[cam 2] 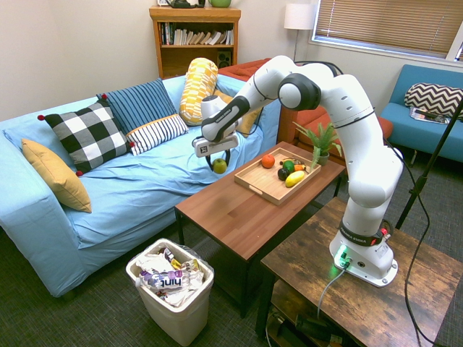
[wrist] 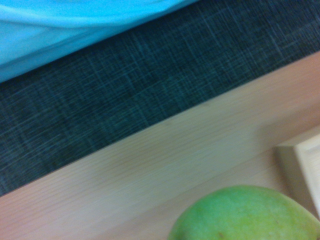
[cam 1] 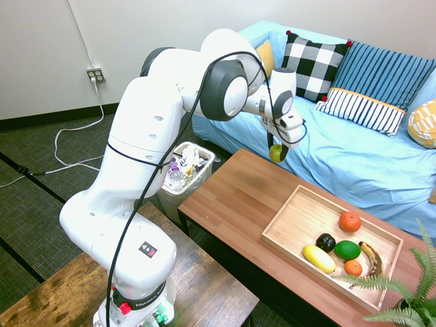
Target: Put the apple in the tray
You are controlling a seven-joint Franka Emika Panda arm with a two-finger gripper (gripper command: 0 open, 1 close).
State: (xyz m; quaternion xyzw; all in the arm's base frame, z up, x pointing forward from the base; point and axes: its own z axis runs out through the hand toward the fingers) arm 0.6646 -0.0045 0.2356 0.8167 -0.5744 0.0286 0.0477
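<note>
The tool (cam 1: 277,151) is clamped on the apple (cam 1: 276,153), holding it in the air above the bench (cam 1: 238,197) edge nearest the sofa (cam 1: 354,157), apart from the tray (cam 1: 293,225), which lies toward the bench's plant-side end.

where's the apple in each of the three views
First exterior view: the apple hangs in the gripper above the table's far end, left of the tray.
Second exterior view: the apple is held left of the tray.
Wrist view: the apple fills the bottom edge.
Shared landmark: the tray's corner.
</note>
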